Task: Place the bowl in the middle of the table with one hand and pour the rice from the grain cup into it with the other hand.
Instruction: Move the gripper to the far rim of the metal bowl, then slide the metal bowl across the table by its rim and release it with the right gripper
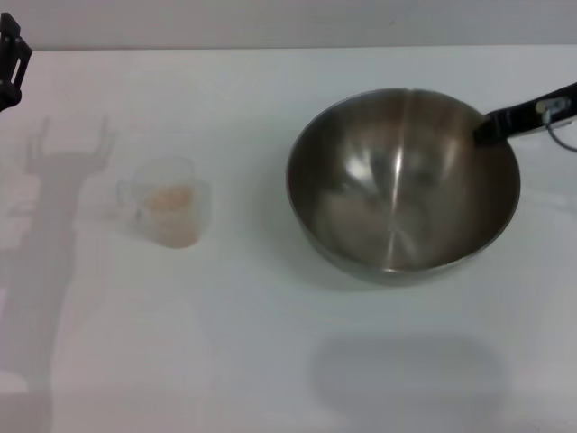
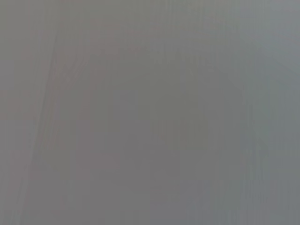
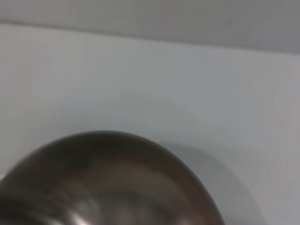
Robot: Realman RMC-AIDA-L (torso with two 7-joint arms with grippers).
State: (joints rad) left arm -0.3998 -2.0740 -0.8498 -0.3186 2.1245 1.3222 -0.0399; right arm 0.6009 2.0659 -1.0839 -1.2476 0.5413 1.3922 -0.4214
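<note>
Surface (image 1: pixel 270 361): plain white, matte, flat; carries both items listed below.

Bowl (image 1: pixel 403 180): large round stainless-steel mixing bowl, brushed grey inside, nothing in it. Stands right of centre in the head view, its shadow falling on the surface nearer the camera. Its rim and inner wall also fill the lower part of the right wrist view (image 3: pixel 112 183), with white surface beyond.

Right hand (image 1: pixel 505 122): black, reaching in from the right edge; one finger lies over the bowl's far right rim and into the inside. Appears closed on the rim, gripping the bowl.

Grain cup (image 1: pixel 171 207): small clear plastic measuring cup with side handle toward the left, upright on the surface, well apart from the bowl to its left.

Rice (image 1: pixel 171 203): pale beige mass inside the grain cup.

Left hand (image 1: pixel 11 59): black, at the far left edge, raised clear of the cup; open. Left wrist view shows only uniform grey.
</note>
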